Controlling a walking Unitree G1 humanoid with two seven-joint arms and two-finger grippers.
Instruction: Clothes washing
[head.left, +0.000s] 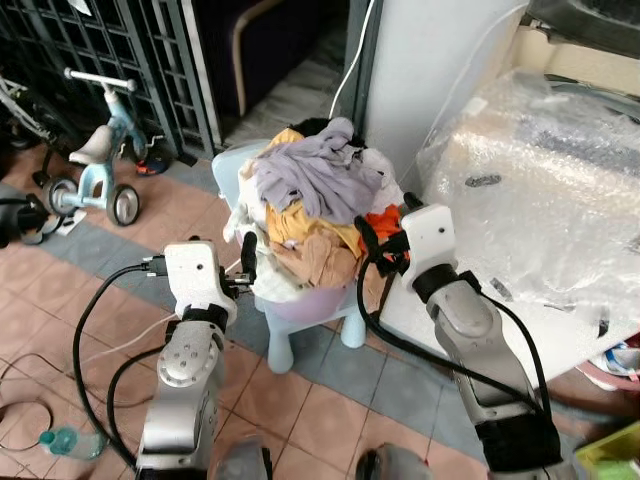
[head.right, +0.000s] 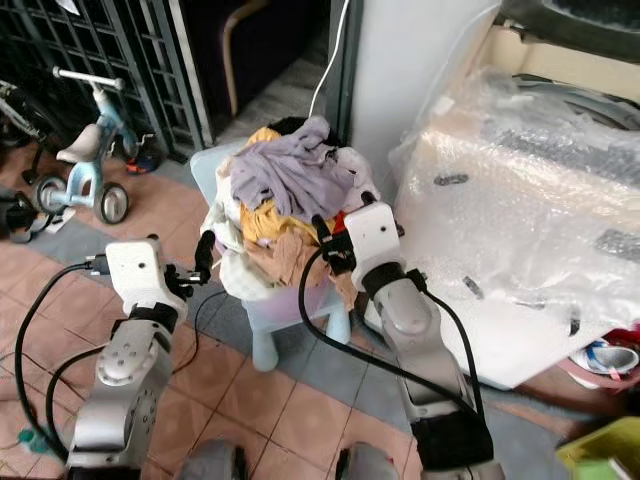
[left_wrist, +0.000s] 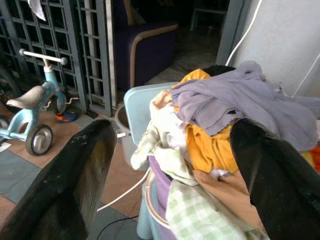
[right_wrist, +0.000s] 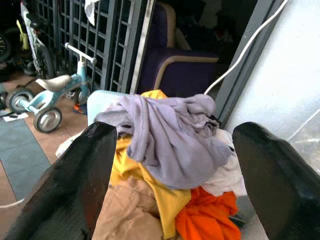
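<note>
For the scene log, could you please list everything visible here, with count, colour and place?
heaped laundry pile: one, lilac, yellow, orange and tan, in the basin
lilac plastic basin: one, on the stool
pale blue plastic stool: one, on the tiled floor
light blue child's tricycle: one, by the dark grille
bubble-wrapped bundle: one, clear, right of the pile
green plastic bottle: one, on the floor
left claw: black, open, beside the basin
right claw: black, open, at the pile

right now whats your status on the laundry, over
Left claw open at the pile's left side, right claw open at its right, neither gripping. Laundry pile heaped in a basin on the blue stool. Nothing between claws and pile.
</note>
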